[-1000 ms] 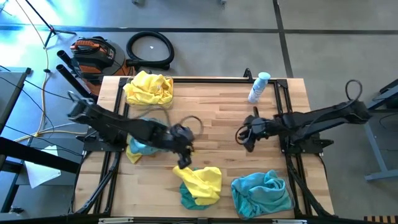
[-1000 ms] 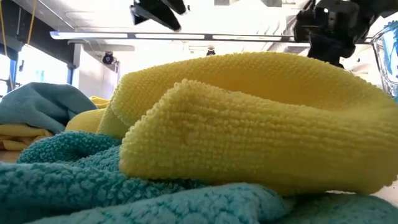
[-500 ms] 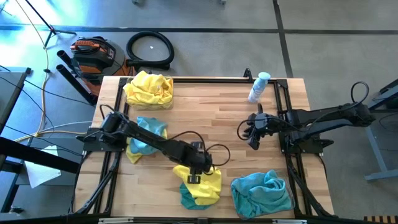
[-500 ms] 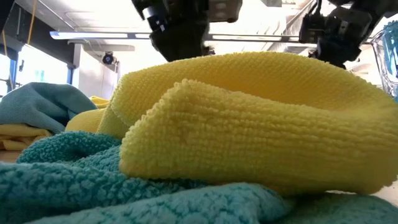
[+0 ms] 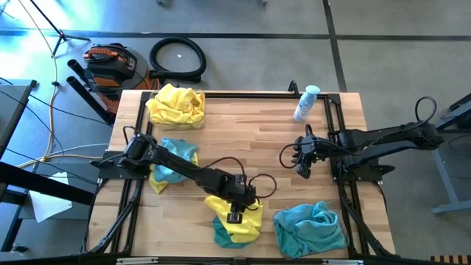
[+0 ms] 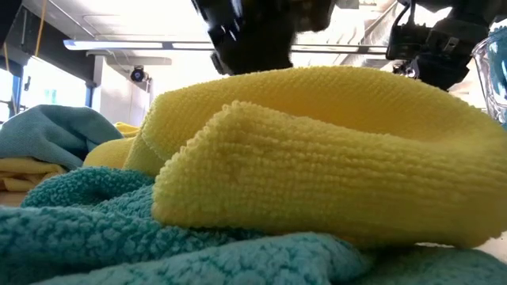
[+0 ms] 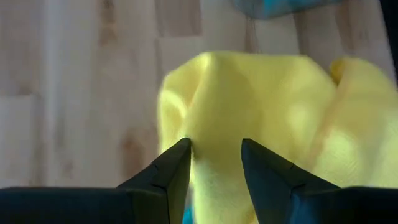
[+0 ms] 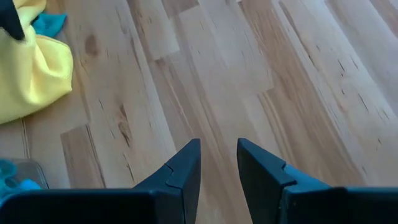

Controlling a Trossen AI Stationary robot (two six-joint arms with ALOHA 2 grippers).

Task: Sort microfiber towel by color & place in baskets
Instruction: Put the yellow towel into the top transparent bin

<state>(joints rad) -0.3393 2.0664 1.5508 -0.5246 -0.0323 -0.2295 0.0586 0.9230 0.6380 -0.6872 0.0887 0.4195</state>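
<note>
A yellow microfiber towel (image 5: 252,221) (image 6: 317,158) lies crumpled on a teal towel (image 5: 219,237) near the table's front edge. My left gripper (image 5: 235,215) (image 7: 214,146) is down on the yellow towel, open, with a raised fold of it between the fingers. My right gripper (image 5: 302,160) (image 8: 217,146) hovers open over bare wood at the right, holding nothing. One basket (image 5: 150,118) at the far left holds yellow towels. Another basket (image 5: 278,239) at the near right holds teal ones. My left gripper comes slanting down from the table's left onto the top of the yellow towel. A ridge of the cloth (image 7: 214,118) runs up between its open fingers. Whether the fingertips (image 7: 180,155) touch the cloth I cannot tell.
A white-and-blue spray bottle (image 5: 305,103) stands at the far right. More teal and yellow towels (image 5: 175,160) lie heaped at the left beside my left arm. Bare wood spans the table's middle (image 5: 250,140).
My left gripper has come down and toward the table's near right, from above the bare wood onto the yellow towel, rolling as it went. The towels have stayed where they were.
</note>
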